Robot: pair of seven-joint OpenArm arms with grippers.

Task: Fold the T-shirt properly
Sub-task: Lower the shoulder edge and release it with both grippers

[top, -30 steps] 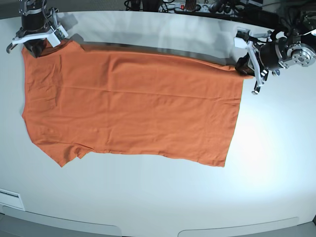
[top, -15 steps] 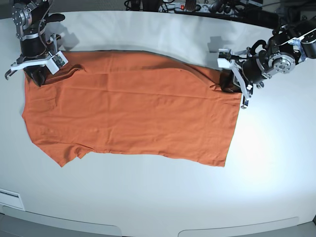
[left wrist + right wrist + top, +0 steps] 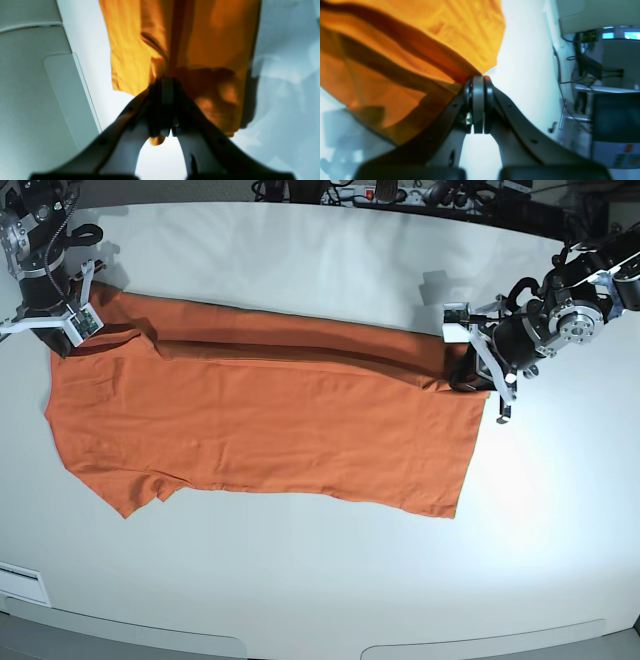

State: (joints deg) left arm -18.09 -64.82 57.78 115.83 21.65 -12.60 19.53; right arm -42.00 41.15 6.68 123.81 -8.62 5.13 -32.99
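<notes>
The orange T-shirt (image 3: 270, 415) lies spread across the white table (image 3: 330, 580), its far edge lifted and folding toward the near side. My left gripper (image 3: 468, 375), at the base view's right, is shut on the T-shirt's far right corner; the left wrist view shows its jaws (image 3: 163, 107) closed on orange cloth (image 3: 200, 45). My right gripper (image 3: 58, 335), at the base view's left, is shut on the far left corner; the right wrist view shows its jaws (image 3: 478, 100) pinching the fabric (image 3: 395, 62), which hangs from them.
Cables and equipment (image 3: 400, 195) run along the table's far edge. Two pale panels (image 3: 480, 642) sit at the table's near rim. A monitor and cables (image 3: 607, 100) show beyond the table in the right wrist view.
Both grippers, still holding the shirt's far corners, moved with the lifted edge. The right gripper shifted left and slightly down; the left moved lower. The fold along the far edge has widened.
</notes>
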